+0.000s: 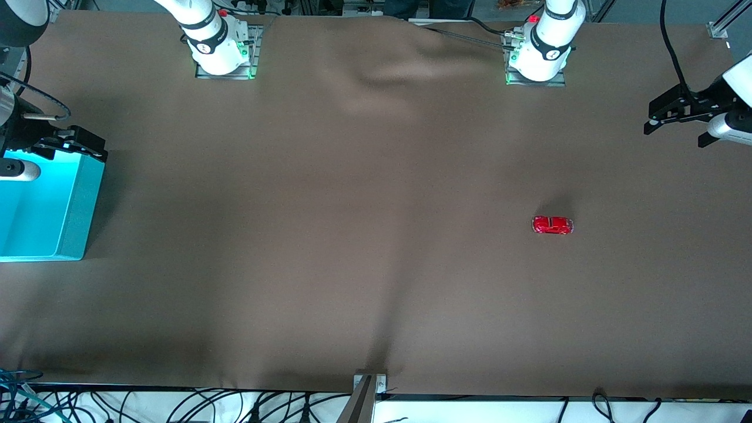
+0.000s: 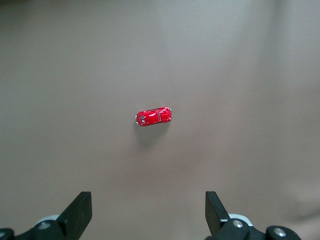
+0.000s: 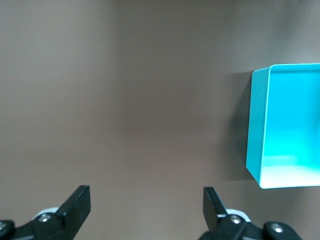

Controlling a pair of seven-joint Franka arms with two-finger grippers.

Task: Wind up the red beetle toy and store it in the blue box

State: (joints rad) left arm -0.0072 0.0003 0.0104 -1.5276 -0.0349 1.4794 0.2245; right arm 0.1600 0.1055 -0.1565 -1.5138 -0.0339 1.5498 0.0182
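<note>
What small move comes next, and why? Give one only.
Probably bring the left gripper down over the beetle: it hangs open, holding nothing, near the left arm's end of the table, and the beetle lies untouched on the cloth. The right gripper waits open by the box.

From high across the table (image 1: 376,235) we face both bases. Each wrist camera looks down from well above; we share the red beetle toy (image 1: 552,225) (image 2: 154,116) and blue box (image 1: 73,205) (image 3: 257,130).
</note>
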